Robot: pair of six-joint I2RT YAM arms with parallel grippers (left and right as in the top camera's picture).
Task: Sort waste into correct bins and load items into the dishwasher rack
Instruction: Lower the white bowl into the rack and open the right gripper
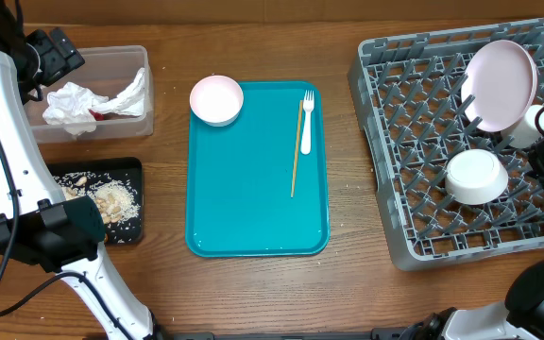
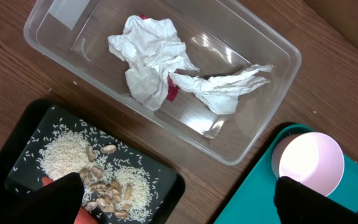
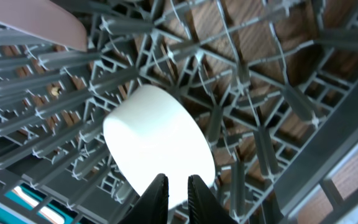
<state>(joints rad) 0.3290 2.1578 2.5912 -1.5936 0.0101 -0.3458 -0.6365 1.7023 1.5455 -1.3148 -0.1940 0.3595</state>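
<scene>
Right gripper (image 3: 178, 198): fills the bottom of its own view, its tips a thin slit apart over the edge of the rack bowl (image 3: 157, 146); I cannot tell whether they pinch that edge.
Rack bowl: white, resting on the lattice in the right half of the rack (image 1: 395, 217), nearer the robot than the plate (image 1: 501, 83).
Rack: grey, at the table's right end; the plate stands tilted among the far pegs, with the cup (image 1: 539, 121) just to its right.
Left gripper (image 2: 179, 190): released, jaws spread wide with nothing between them; overhead it hangs above the left end of the tub (image 1: 93, 133).
Tub: clear, far left; napkins (image 2: 151, 59) lie crumpled inside.
Black tray (image 1: 132, 170): just on the robot's side of the tub, strewn with white grains and beige scraps (image 1: 111, 200).
Teal tray (image 1: 253, 208): mid-table; the tray bowl (image 1: 216, 99) sits at its far left corner; the fork (image 1: 307, 123) and stick (image 1: 297, 151) lie lengthwise just beside each other near its right edge.
Table (image 1: 357, 283): brown wood with grain running left to right; everything rests on it.
Room: only a plain brown strip past the far edge shows.
Left wrist and overhead: the red wrapper (image 2: 173, 92) tucked under the napkins; left wrist alone: an orange bit beside the left finger pad.
Right wrist and overhead: wood showing through the rack floor.
Overhead alone: cup, fork, stick, and both arms.
</scene>
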